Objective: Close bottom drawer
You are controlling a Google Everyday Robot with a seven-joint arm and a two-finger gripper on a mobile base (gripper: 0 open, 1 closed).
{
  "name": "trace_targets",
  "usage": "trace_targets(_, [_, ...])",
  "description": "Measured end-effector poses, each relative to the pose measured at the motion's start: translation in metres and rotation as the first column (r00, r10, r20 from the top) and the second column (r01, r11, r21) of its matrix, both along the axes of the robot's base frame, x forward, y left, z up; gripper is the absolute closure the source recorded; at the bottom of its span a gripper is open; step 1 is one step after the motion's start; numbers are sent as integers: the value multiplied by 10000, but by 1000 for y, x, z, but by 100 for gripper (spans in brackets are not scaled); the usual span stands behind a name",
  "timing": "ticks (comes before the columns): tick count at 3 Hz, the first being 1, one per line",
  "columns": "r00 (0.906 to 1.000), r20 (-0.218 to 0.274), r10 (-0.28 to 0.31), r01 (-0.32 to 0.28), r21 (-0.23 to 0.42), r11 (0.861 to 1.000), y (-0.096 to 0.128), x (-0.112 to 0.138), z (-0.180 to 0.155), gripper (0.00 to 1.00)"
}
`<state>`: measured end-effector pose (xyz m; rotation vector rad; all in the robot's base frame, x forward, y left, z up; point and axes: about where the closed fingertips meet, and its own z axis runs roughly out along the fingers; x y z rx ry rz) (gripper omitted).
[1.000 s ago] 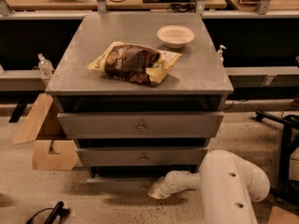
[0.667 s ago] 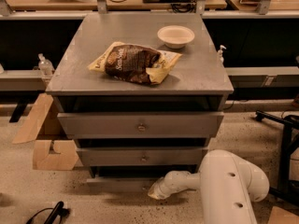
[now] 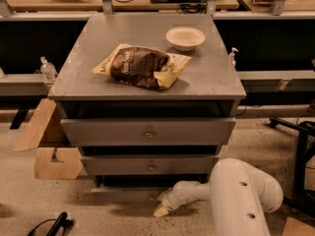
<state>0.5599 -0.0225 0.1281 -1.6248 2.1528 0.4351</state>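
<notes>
The grey cabinet has two taller-fronted drawers with small round knobs: the upper and the middle. Below them the bottom drawer shows as a low, plain grey front just above the floor, sticking out a little further than the drawers above. My white arm reaches in from the lower right. My gripper is low at the floor, right at the middle of the bottom drawer's front.
A brown and yellow snack bag and a white bowl lie on the cabinet top. Cardboard pieces lean at the cabinet's left. A black tool lies on the floor at bottom left. A black frame stands at right.
</notes>
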Motion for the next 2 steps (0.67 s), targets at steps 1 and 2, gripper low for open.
trace_targets(1, [10000,-21,13,-13,6,10000,1,-1,-1,0])
trace_targets(2, [10000,-21,13,-13,6,10000,1,-1,-1,0])
